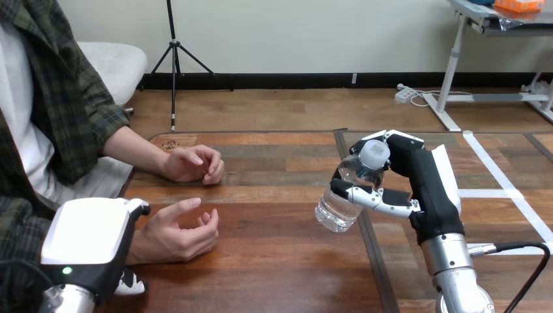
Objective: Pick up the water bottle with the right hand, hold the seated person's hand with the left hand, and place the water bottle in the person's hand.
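Left robot hand (91, 238) at the person's nearer hand (175, 231), grip unclear; right robot hand (424, 176) clasps the water bottle (338, 210).

Lab; tape-marked wooden table (280, 261)

Wrist of person's nearer hand (175, 229) hidden behind left hand (91, 238); hold unclear. Bottle (336, 212) middle covered by right hand (424, 176).

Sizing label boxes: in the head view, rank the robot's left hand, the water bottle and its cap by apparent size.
1. left hand, though nearness to the camera enlarges it.
2. water bottle.
3. cap.
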